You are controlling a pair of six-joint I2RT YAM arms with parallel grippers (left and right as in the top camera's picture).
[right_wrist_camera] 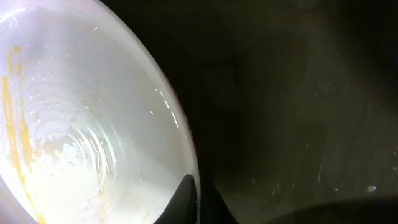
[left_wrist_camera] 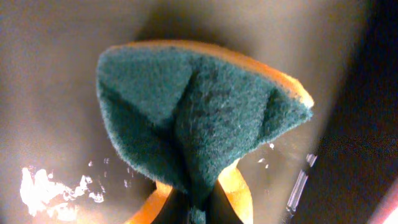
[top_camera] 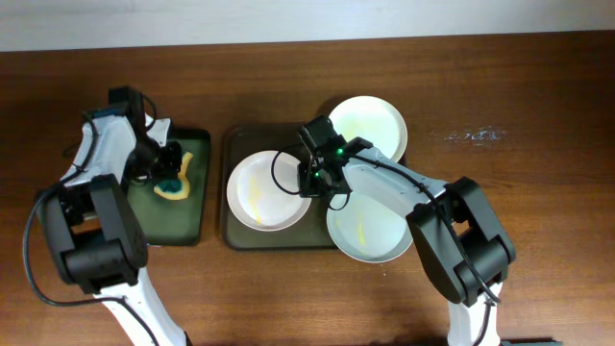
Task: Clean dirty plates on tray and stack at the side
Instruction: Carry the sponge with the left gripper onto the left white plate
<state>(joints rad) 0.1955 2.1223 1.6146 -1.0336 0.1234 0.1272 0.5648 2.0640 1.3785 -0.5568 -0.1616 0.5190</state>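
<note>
Three white plates lie on the dark olive tray: one at the left with a yellow smear, one at the back right, one at the front right overhanging the tray's edge. My right gripper is shut on the right rim of the left plate; the right wrist view shows that rim between the fingers, the plate with yellow streaks, and the tray beside it. My left gripper is shut on a green and yellow sponge, folded in its jaws.
The sponge hangs over a smaller dark tray to the left of the big one; its wet surface fills the left wrist view. Bare brown table lies to the right and behind.
</note>
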